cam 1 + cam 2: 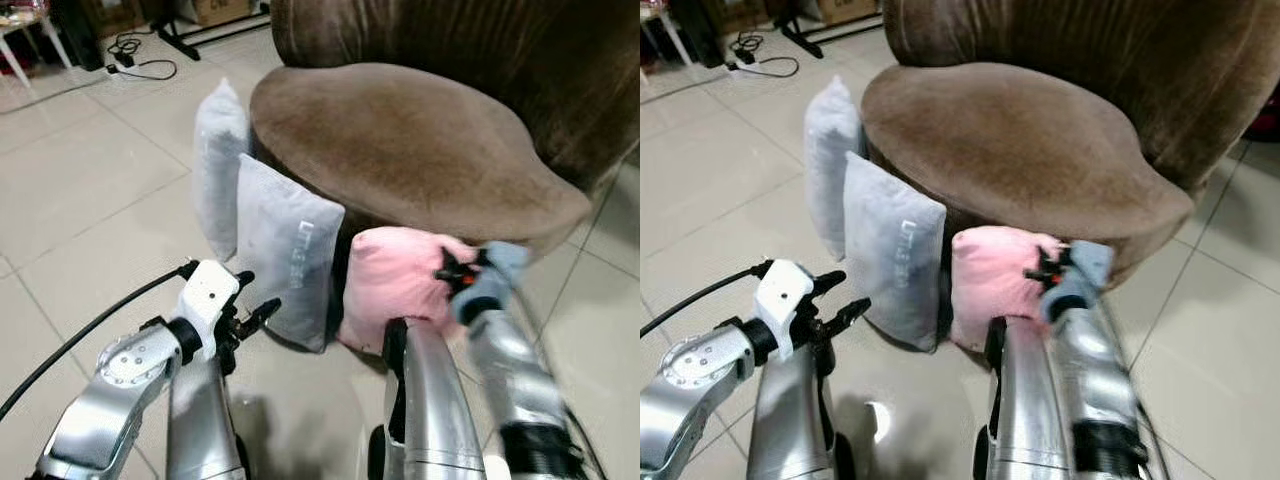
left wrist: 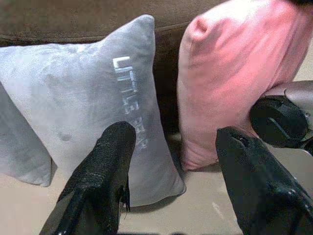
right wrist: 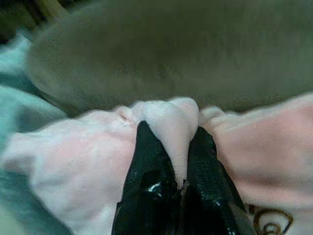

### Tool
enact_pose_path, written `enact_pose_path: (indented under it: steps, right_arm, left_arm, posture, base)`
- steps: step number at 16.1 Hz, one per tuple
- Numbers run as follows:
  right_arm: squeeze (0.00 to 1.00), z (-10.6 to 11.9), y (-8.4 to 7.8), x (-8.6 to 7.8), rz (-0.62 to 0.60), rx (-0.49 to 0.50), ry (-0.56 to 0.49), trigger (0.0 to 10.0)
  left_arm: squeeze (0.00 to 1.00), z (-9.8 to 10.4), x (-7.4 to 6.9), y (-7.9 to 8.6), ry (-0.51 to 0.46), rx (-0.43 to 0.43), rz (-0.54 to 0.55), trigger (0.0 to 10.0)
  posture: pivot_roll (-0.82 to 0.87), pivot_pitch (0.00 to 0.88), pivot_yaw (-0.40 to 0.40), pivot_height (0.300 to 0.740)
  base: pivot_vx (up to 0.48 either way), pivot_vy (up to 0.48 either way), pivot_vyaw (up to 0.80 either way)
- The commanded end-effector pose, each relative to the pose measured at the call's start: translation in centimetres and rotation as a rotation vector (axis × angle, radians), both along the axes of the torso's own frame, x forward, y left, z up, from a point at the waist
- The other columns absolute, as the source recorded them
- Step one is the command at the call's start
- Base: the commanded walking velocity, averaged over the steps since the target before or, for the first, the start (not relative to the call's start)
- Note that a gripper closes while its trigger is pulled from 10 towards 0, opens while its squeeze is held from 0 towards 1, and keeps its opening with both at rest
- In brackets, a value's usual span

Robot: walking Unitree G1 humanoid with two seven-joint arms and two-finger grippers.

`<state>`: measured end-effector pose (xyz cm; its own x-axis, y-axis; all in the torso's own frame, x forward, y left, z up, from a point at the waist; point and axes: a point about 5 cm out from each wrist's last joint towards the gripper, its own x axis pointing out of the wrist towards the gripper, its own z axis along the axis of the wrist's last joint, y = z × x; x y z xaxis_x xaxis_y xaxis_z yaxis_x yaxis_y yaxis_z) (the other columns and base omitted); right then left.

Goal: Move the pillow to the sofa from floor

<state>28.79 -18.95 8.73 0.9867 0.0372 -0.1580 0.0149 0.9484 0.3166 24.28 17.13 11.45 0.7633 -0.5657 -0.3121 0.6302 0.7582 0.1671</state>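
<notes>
Status: grasp made, lift and placement on the sofa [image 1: 420, 150] outstanding, by my reading.

Pink pillow [image 1: 395, 285]: soft, plump, lower centre of frame, propped against the sofa base, bottom edge apparently on the floor [image 1: 90, 190].

Right tool [image 3: 176, 166]: fingers pinched onto a fold of pillow fabric.

Left tool [image 2: 173, 161]: fingers wide apart, holding nothing, facing the grey pillow [image 2: 93, 107].

The right gripper [image 3: 180, 161] is pinched tight on a fold of the pink pillow [image 1: 395, 280], its arm stretched forward. The left gripper [image 2: 173, 161] hangs with fingers [image 2: 105, 161] spread apart, holding nothing.
</notes>
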Motion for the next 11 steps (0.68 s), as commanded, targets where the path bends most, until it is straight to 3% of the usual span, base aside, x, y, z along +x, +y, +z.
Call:
enact_pose_path:
  steps: [1, 3, 5, 6, 8, 9, 11]
  right_arm:
    - [0.00, 4.4, -1.5, 0.0, 0.009, 0.067, -0.201, 10.0]
    - [0.00, 7.9, -4.2, -1.2, -0.016, 0.165, -0.350, 10.0]
    - [0.00, 12.9, -7.4, -1.8, -0.144, 0.115, -0.517, 10.0]
    - [0.00, 14.9, -7.7, -1.9, -0.156, 0.096, -0.570, 10.0]
    - [0.00, 17.6, -6.8, -1.6, -0.153, 0.038, -0.603, 10.0]
    - [0.00, 18.6, -5.3, -1.1, -0.146, 0.076, -0.628, 10.0]
    - [0.00, 19.1, -3.9, -0.5, -0.147, 0.042, -0.625, 10.0]
  left_arm:
    - [0.00, 0.2, 0.2, 0.0, -0.014, 0.004, -0.004, 10.0]
    - [0.00, 0.2, 0.5, 0.0, -0.019, 0.001, -0.007, 10.0]
    - [0.00, 0.4, 1.0, -0.1, -0.029, 0.000, -0.018, 10.0]
    - [0.00, 0.5, 1.3, -0.1, -0.035, -0.002, -0.014, 10.0]
    - [0.00, 1.9, 2.0, -0.4, -0.085, -0.060, 0.018, 10.0]
    - [0.00, 2.8, 2.6, -0.6, -0.131, -0.088, 0.051, 10.0]
    - [0.00, 3.6, 3.2, -0.6, -0.176, -0.082, 0.074, 10.0]
  posture:
    - [-0.10, 0.000, 0.006, 0.450]
    - [-0.12, 0.000, 0.022, 0.465]
    - [-0.14, 0.000, 0.053, 0.485]
    - [-0.16, 0.000, 0.075, 0.495]
    - [-0.17, 0.000, 0.089, 0.510]
    - [-0.17, 0.000, 0.086, 0.525]
    - [-0.16, 0.000, 0.075, 0.545]
  base:
    - [0.000, 0.000, 0.00]
    - [0.000, 0.000, 0.00]
    - [0.000, 0.000, 0.00]
    - [0.000, 0.000, 0.00]
    - [0.000, 0.000, 0.00]
    - [0.000, 0.000, 0.00]
    - [0.000, 0.000, 0.00]
